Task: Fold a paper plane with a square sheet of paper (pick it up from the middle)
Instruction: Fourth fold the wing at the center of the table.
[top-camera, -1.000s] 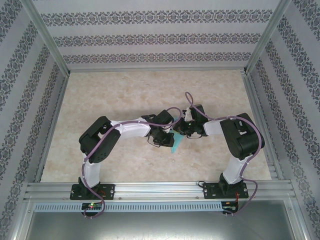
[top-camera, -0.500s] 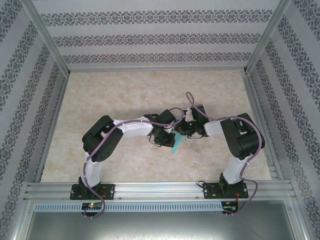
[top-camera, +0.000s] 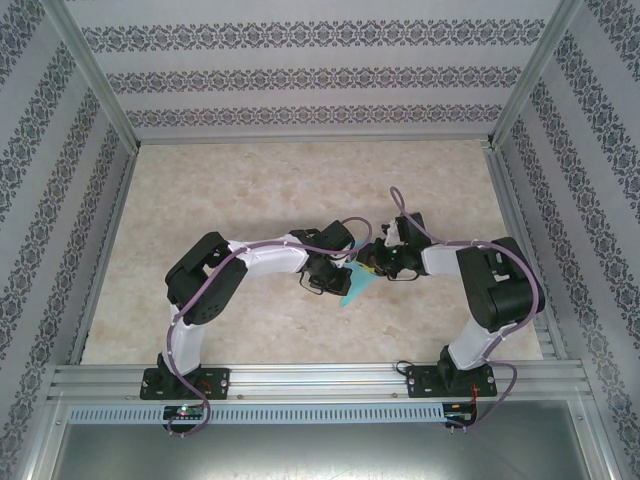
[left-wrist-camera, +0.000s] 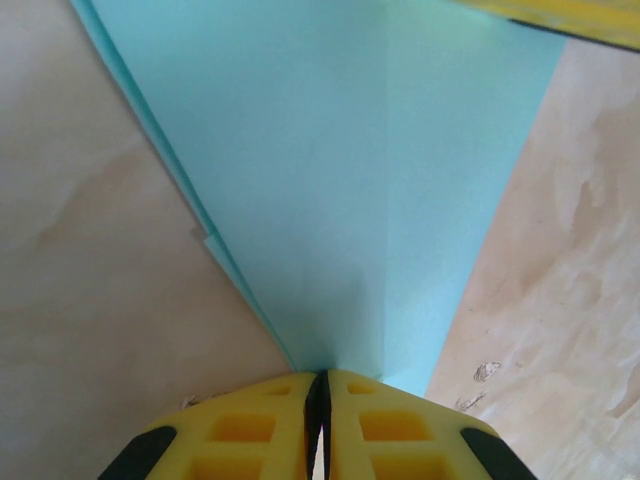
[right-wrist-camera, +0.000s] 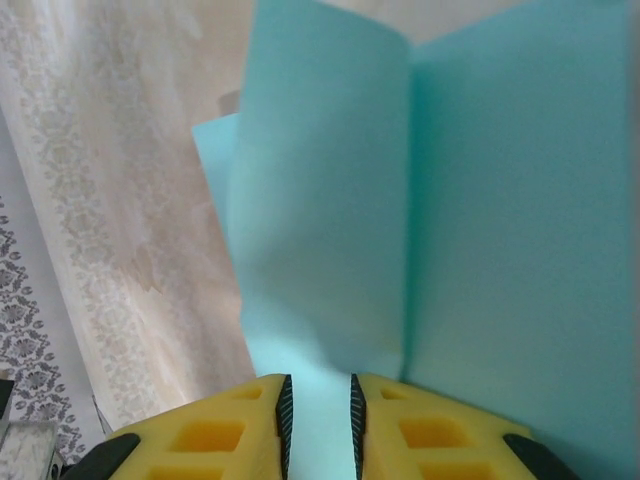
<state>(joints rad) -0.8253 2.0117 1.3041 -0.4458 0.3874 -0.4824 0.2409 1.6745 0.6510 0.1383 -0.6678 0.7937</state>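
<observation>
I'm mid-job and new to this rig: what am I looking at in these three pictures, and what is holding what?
Two black-and-white robot arms are bolted at the table's near edge, each ending in a two-finger gripper with yellow pads. The overhead picture looks down from behind them: the left gripper and the right gripper meet above the marbled beige tabletop. Between them is a folded turquoise paper sheet, tapering to a point. The other two pictures come from cameras on the wrists. In the left wrist view, the left gripper's fingers are closed tight on the paper's narrow end. In the right wrist view, the right gripper's fingers stand slightly apart, with the paper's flat surface seen through the gap.
</observation>
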